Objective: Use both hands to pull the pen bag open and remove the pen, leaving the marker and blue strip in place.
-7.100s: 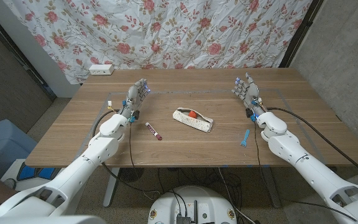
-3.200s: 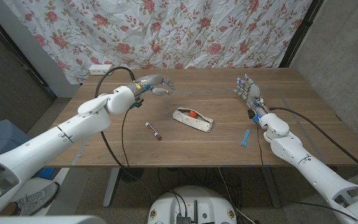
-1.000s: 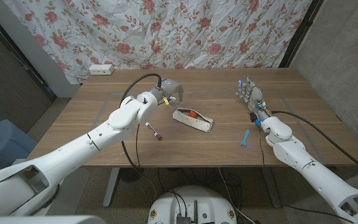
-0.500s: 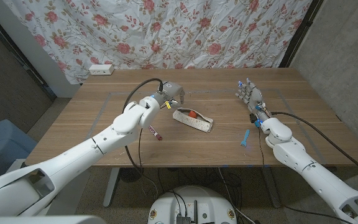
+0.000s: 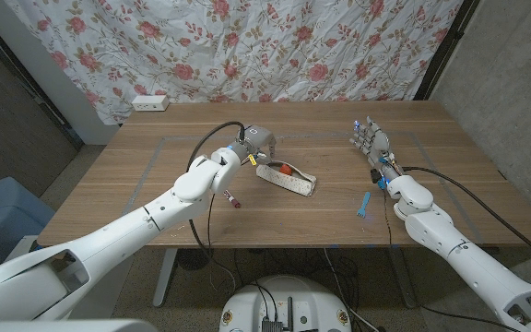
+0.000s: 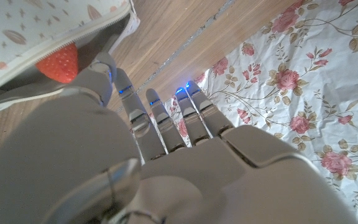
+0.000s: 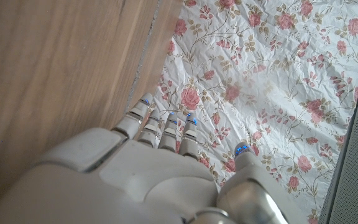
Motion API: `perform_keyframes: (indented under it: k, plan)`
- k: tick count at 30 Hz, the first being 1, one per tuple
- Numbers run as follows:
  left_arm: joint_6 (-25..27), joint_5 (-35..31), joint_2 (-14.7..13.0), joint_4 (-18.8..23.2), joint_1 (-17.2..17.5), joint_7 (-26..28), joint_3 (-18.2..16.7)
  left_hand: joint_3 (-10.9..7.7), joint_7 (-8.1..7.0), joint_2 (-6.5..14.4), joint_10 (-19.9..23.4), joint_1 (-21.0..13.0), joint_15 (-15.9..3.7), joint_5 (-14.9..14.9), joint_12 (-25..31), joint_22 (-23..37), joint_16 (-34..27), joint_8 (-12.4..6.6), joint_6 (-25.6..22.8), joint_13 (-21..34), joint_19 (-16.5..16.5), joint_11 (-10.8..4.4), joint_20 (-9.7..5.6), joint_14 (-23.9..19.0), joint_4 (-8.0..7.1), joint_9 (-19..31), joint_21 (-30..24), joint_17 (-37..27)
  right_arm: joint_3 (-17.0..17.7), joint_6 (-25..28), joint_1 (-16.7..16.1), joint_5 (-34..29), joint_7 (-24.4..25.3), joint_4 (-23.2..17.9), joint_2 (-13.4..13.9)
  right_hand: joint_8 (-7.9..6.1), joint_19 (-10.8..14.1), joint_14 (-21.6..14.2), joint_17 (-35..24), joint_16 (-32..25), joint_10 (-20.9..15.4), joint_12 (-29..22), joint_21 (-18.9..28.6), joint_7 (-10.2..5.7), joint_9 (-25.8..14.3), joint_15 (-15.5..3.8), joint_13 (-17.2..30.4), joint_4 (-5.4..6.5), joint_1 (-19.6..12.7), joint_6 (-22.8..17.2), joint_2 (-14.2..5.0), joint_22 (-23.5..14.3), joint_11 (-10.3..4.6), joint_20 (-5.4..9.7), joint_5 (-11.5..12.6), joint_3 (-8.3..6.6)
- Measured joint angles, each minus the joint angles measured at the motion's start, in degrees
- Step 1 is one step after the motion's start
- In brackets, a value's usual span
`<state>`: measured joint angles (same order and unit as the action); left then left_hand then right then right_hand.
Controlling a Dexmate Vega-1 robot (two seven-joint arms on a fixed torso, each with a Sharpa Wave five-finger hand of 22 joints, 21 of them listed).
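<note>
Left hand [image 5: 258, 143], fingers spread and empty, hovers at bag's [image 5: 287, 179] near end, mid-table; marker [image 5: 230, 195] beside. Right hand [image 5: 372, 143], open, waits well apart, strip [image 5: 363, 205] nearby. Step: reaching; next, grip both bag ends.

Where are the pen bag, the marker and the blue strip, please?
pen bag [image 5: 293, 181], head view, middle of its fabric.
marker [image 5: 230, 196], head view, its barrel.
blue strip [image 5: 363, 204], head view, its middle.
</note>
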<state>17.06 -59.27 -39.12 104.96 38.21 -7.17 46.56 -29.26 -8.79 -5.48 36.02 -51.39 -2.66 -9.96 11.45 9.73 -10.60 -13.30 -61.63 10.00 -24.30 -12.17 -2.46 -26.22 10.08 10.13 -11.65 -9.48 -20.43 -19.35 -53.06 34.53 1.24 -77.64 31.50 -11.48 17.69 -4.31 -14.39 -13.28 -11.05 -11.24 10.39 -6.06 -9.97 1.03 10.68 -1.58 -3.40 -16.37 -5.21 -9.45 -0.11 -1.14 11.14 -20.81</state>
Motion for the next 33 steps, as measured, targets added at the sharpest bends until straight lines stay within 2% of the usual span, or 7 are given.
perform_keyframes:
  k: [14,18,33]
  plan:
    - [-0.56,0.21,0.40,-1.56,-0.72,0.49,1.44,0.29,0.31,0.44,0.31,-0.44,-0.08,0.00,0.03,0.29,0.00,0.44,-0.30,0.00,0.01,-0.31,0.00,-0.34,-0.30,0.15,0.01,0.01,0.17,0.15,-0.13,0.05,0.24,-0.02,0.00,0.00,0.00,0.00,0.00,0.00,0.00,0.00,0.00,-0.19,0.00,0.00,0.00,0.00,0.00,-0.21,0.00,0.00,0.00,0.00,0.00,0.00]
    - [-0.73,0.29,0.41,-1.95,-0.86,0.54,1.80,0.41,-0.02,0.44,0.62,-0.44,0.09,0.00,-0.16,0.29,0.00,0.44,-0.63,-0.01,0.01,-0.01,0.00,-0.52,-0.42,0.15,0.01,0.01,0.24,0.21,-0.29,0.07,0.40,-0.19,0.05,0.00,0.00,0.00,0.00,0.00,0.00,0.00,0.00,0.11,0.00,0.00,0.00,0.00,0.00,-0.51,0.00,0.00,0.00,0.00,0.00,0.00]
    - [-1.02,0.62,0.74,-3.47,-1.55,0.75,2.66,0.88,0.60,0.74,1.02,-0.74,-0.11,0.00,-0.22,0.28,0.00,0.44,-1.24,-0.01,0.01,-0.41,0.00,-0.72,-0.40,0.14,0.01,0.01,0.55,0.51,-0.95,0.11,1.04,-0.98,0.47,0.28,-0.01,0.00,-0.13,0.00,0.00,0.00,0.00,-0.10,0.00,0.00,0.00,-0.25,0.00,-0.72,0.00,0.00,0.00,0.01,0.00,0.25]
